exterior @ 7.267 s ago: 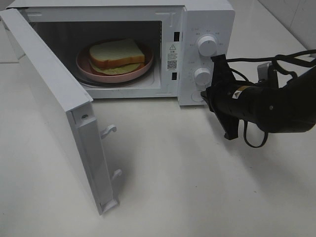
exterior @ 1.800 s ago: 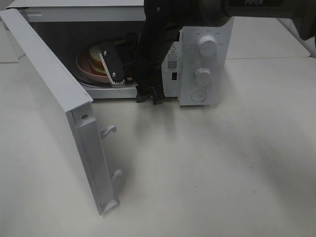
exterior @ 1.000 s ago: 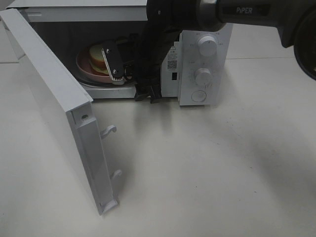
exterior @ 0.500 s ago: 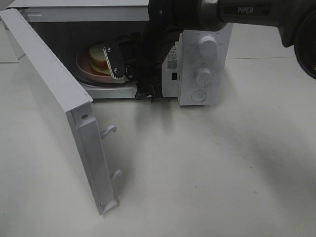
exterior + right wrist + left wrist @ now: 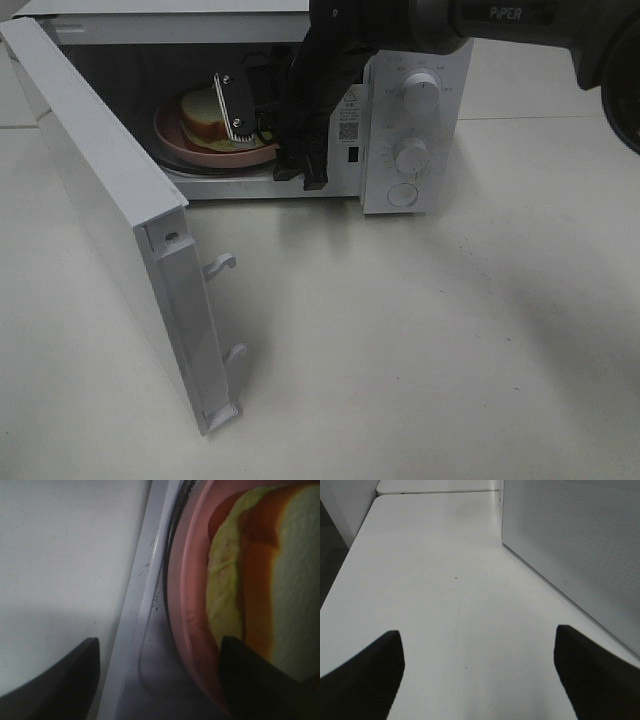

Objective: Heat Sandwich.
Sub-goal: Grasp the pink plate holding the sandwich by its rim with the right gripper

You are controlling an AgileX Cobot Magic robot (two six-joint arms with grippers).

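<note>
Seen from above, the sandwich (image 5: 200, 115) sits on its pink plate (image 5: 200, 152) inside the microwave (image 5: 445, 130) at eleven o'clock. The door (image 5: 100, 200) is swung wide toward eight to admit the right gripper (image 5: 275, 160). In the left wrist view, the left gripper (image 5: 480, 680) hangs spread over the table (image 5: 445, 580), clear of the work. In the right wrist view, the jaws are spread and straddle the plate's rim (likely to lift it), pinching nothing.

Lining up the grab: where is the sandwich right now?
In the exterior high view, the sandwich lies on the pink plate inside the open microwave, at the upper left of the picture, just behind the open right gripper.
</note>
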